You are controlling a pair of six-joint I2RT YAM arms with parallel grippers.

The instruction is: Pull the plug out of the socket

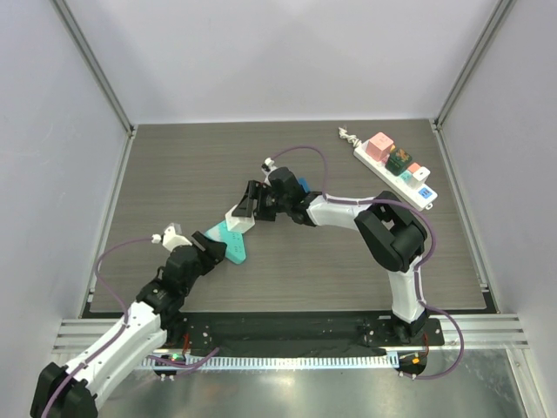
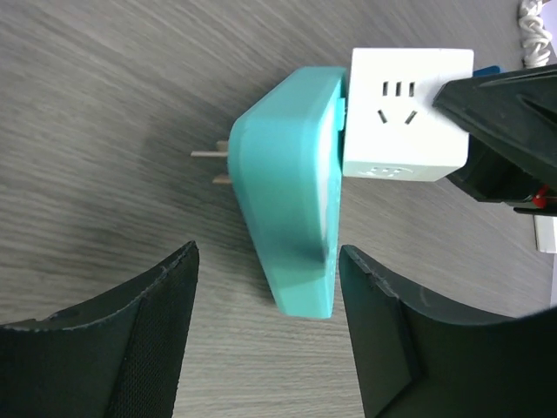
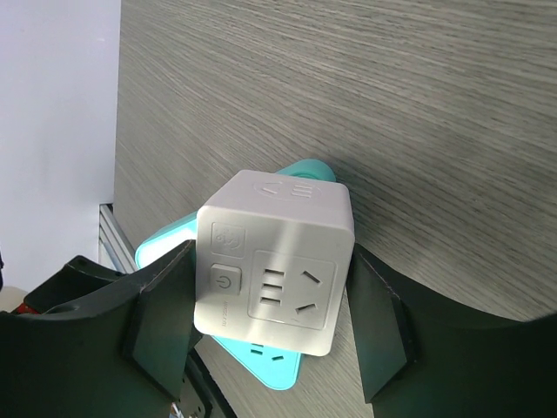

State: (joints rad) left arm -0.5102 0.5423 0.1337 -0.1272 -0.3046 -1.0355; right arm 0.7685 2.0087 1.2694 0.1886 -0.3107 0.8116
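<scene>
Jaws on the left gripper [image 2: 268, 254] are standing spread, flanking the near end of the teal plug [image 2: 291, 183], whose long axis is running straight away between them. Its far end is sitting against the white socket cube [image 2: 407, 113], which the right gripper [image 3: 270, 292] is pinching.

Teal adapter [image 2: 291, 218] touching white cube [image 2: 407, 113] sits between left gripper's [image 2: 267, 270] spread fingers.
</scene>
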